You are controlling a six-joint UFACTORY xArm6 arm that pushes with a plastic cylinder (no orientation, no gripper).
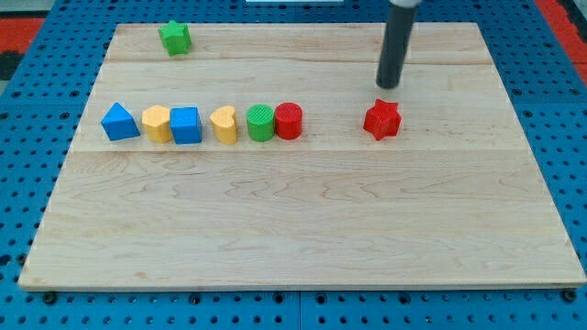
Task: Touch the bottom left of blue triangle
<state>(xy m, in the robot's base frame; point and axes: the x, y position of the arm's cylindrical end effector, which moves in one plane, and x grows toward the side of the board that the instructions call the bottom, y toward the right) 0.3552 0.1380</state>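
Note:
The blue triangle [119, 122] lies at the left end of a row of blocks on the wooden board [303, 229]. My tip [389, 85] is far to the view's right of it, near the view's top, just above the red star [382, 119] and apart from it. The dark rod rises from the tip out of the view's top.
To the right of the blue triangle in the row stand a yellow block [157, 123], a blue cube [185, 125], a yellow heart [224, 124], a green cylinder [260, 122] and a red cylinder [288, 120]. A green star [174, 38] sits at the top left.

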